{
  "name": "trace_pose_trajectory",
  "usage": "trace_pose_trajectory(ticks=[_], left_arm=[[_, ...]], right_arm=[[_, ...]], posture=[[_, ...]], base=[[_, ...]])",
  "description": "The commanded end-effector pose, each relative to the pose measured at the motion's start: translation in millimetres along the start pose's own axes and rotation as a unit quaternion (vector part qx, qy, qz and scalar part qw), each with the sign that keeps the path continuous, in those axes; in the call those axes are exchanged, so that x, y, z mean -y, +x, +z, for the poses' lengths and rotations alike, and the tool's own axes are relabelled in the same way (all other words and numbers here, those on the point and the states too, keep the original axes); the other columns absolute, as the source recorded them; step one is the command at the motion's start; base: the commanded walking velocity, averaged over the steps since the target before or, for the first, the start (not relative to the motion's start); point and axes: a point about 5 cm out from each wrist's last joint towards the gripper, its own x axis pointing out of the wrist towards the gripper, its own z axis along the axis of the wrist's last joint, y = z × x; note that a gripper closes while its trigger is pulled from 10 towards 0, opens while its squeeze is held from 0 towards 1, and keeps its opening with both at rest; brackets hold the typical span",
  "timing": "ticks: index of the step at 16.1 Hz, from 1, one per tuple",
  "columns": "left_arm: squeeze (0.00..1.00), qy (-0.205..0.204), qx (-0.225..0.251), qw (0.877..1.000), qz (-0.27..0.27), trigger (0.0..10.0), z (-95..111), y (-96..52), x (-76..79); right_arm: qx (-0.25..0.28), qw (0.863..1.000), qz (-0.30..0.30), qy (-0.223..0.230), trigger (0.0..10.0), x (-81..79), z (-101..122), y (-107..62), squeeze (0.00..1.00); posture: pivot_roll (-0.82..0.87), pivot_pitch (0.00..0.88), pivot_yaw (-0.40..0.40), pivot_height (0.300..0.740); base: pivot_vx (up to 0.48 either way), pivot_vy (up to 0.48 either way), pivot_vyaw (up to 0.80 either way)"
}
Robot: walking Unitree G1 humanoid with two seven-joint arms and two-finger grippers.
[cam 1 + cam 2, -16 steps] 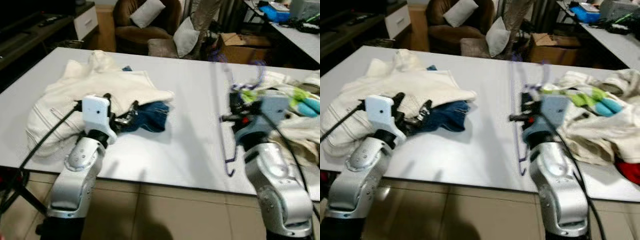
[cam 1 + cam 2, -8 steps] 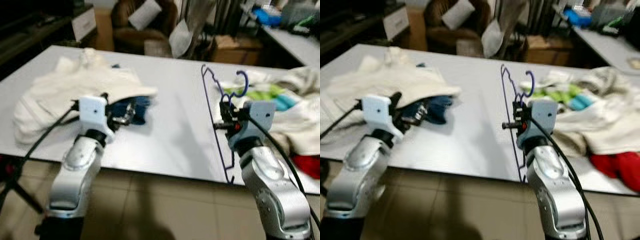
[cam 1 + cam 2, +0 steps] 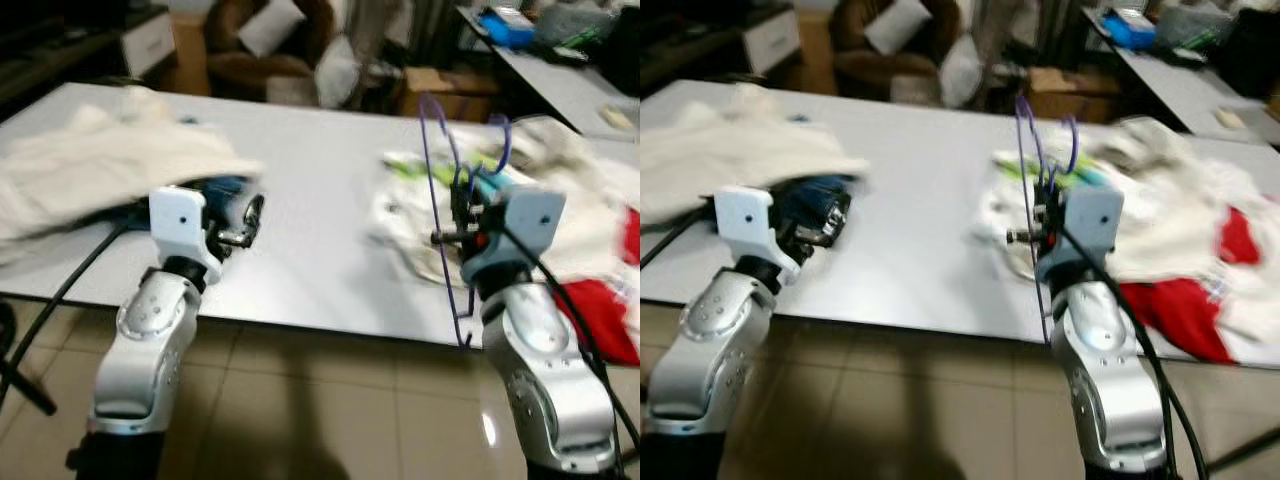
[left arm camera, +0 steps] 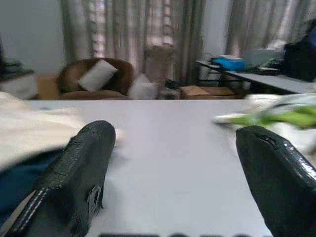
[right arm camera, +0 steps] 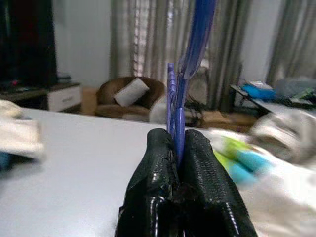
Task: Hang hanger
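A purple wire hanger [image 3: 436, 170] stands upright above the white table [image 3: 320, 170], its hook [image 3: 503, 140] at the top. My right gripper [image 3: 462, 212] is shut on one of its wires, just over the table's near right edge. In the right wrist view the black fingers [image 5: 158, 163] pinch the hanger [image 5: 190, 49] tightly. My left gripper [image 3: 245, 222] hovers over the near left of the table, open and holding nothing. Its two fingers [image 4: 79, 182] stand wide apart over bare tabletop.
Cream clothes [image 3: 90, 165] and a blue garment [image 3: 215, 188] lie at the left. White, green and red clothes [image 3: 590, 250] cover the right. Behind the table stand a brown armchair with pillows [image 3: 250, 40], a cardboard box [image 3: 440, 85] and another table [image 3: 560, 70].
The whole picture has shifted left, so the camera has turned right. The hanger stays in my right gripper and now stands more upright. My left gripper is still open.
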Motion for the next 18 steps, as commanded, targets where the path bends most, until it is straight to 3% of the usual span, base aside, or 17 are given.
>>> trace_pose_trajectory(ticks=[1,6,8,10,14,18], left_arm=[[0.5,0.008,0.006,1.0,-0.01,10.0,4,1.7,4.4],[0.5,0.008,0.006,1.0,-0.014,10.0,4,2.8,4.6],[0.32,-0.006,-0.006,1.0,-0.02,10.0,1,1.8,7.2],[0.3,-0.006,-0.005,1.0,-0.013,10.0,1,1.7,4.8],[0.27,0.002,-0.006,1.0,-0.015,10.0,0,0.7,2.6],[0.29,-0.005,-0.013,1.0,-0.002,10.0,-1,0.7,-1.9]], right_arm=[[-0.01,1.0,0.005,0.011,10.0,0.9,-2,0.5,0.0],[-0.01,1.0,0.006,0.026,10.0,-0.9,-4,-1.6,0.0],[-0.043,0.998,-0.002,0.042,10.0,2.3,-13,-3.6,0.0],[-0.044,0.998,-0.027,0.039,10.0,7.6,-14,-3.8,0.0],[-0.057,0.997,-0.008,0.043,10.0,8.1,-16,-3.6,0.0],[-0.049,0.999,0.009,0.02,10.0,8.2,-17,-3.0,0.0]], posture=[[-0.06,0.0,-0.024,0.74],[-0.06,0.0,-0.014,0.74],[-0.07,0.0,-0.014,0.74],[-0.07,0.0,-0.015,0.74],[-0.07,0.0,-0.016,0.74],[-0.07,0.0,-0.023,0.74]], base=[[0.0,-0.319,0.0],[0.0,-0.316,0.0],[0.0,0.0,-0.8],[0.0,0.0,-0.8],[0.0,0.0,-0.77],[0.201,0.0,-0.1]])
